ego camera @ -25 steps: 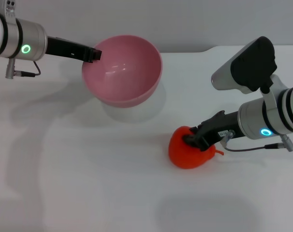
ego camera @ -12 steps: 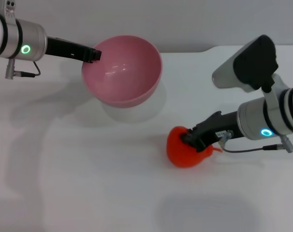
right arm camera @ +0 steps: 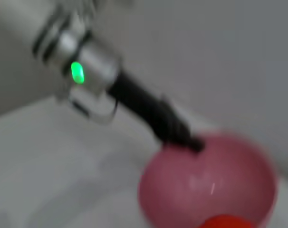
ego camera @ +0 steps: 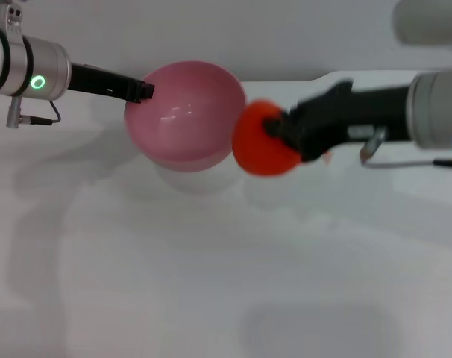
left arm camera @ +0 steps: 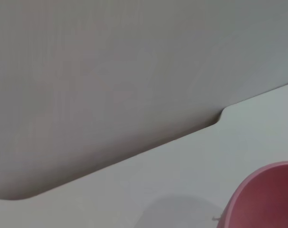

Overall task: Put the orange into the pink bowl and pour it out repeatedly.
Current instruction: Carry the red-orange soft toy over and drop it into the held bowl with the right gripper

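The orange (ego camera: 262,148) is round, bright red-orange and a bit lumpy. It is up in the air, squeezed between the jaws of the right gripper (ego camera: 277,134), just beside the bowl's rim. The pink bowl (ego camera: 185,112) is smooth, shiny and deep, with nothing inside. It is held off the table, its rim pinched in the jaws of the left gripper (ego camera: 146,91).

The right gripper (ego camera: 274,133) is smeared by motion in the head view, so its fingers on the orange (ego camera: 262,143) cannot be made out singly. The right wrist view is blurred throughout, and its lower edge cuts off most of the orange (right arm camera: 225,222). The left wrist view's corner cuts the pink bowl (left arm camera: 265,199) to a slice, its own fingers unseen.
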Available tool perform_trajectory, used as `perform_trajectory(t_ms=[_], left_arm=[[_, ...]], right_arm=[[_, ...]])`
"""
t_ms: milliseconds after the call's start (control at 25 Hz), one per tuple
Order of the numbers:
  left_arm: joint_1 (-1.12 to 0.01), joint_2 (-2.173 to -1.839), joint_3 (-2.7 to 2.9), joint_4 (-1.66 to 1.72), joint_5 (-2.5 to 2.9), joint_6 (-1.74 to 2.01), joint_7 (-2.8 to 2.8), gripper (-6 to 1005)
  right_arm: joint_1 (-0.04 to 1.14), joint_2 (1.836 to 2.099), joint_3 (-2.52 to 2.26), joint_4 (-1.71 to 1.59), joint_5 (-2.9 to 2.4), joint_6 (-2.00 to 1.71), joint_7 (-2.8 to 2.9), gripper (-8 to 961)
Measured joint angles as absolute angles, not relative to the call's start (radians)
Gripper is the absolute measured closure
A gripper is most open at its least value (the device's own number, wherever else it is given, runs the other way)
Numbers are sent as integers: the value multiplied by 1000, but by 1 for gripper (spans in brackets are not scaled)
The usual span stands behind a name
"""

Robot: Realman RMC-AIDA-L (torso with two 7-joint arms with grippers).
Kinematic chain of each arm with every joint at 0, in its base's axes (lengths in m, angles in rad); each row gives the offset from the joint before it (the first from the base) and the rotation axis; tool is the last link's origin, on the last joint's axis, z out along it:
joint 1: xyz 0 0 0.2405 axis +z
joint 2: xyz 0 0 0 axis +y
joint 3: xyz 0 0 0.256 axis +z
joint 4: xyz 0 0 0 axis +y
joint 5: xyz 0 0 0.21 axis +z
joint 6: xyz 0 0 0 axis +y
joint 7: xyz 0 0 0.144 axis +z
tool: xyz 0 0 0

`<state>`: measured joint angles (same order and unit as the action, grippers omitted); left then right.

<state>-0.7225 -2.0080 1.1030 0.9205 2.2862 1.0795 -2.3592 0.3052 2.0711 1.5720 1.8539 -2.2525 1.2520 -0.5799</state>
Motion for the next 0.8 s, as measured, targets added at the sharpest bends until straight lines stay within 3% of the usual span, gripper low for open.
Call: perform_trajectory(t_ms=[360,800], left_arm=[[-721,-2027,1121,918,2287,1092,-2349,928],[-722,-2045,1144,926,2287,1108,-2329,926]], right_arm=[[327,2071,1621,2004,-2251,1213,-589,847],[399,2074,1569,1726,-2218,1065,-706,810]])
